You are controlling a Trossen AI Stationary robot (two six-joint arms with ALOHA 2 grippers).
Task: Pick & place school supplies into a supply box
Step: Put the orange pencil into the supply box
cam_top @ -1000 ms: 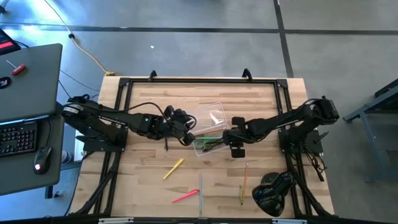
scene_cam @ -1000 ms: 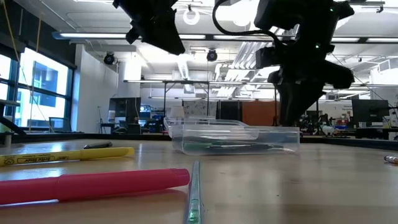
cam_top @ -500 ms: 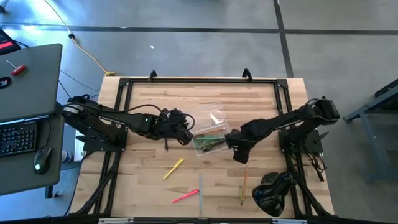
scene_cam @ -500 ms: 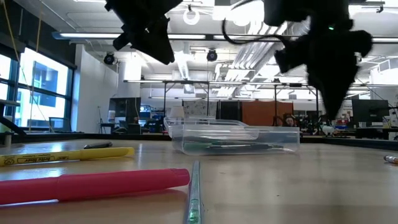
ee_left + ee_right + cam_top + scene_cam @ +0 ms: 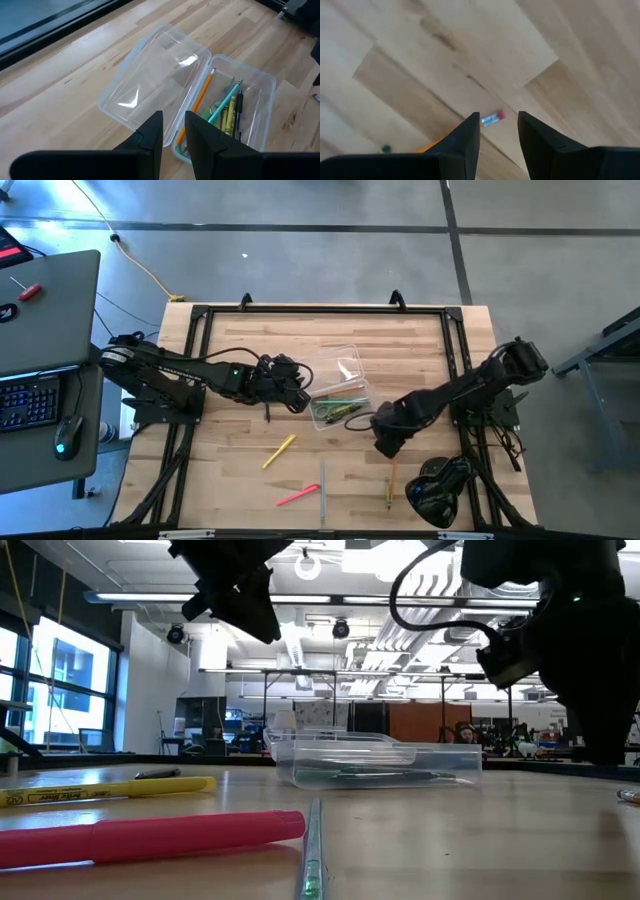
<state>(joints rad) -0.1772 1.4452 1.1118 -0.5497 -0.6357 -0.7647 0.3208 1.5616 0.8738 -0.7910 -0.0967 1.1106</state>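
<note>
The right gripper (image 5: 387, 446) reaches low over the wooden table (image 5: 240, 360), fingers parted and empty, having swung nearer and away from the supply box (image 5: 338, 409) over the past second. An orange pencil (image 5: 393, 473), eraser end showing between its fingertips, lies just below it. The left gripper (image 5: 299, 400) has stayed just left of the box, fingers a little apart, empty. Pens lie inside the box, in the table's middle.
</note>
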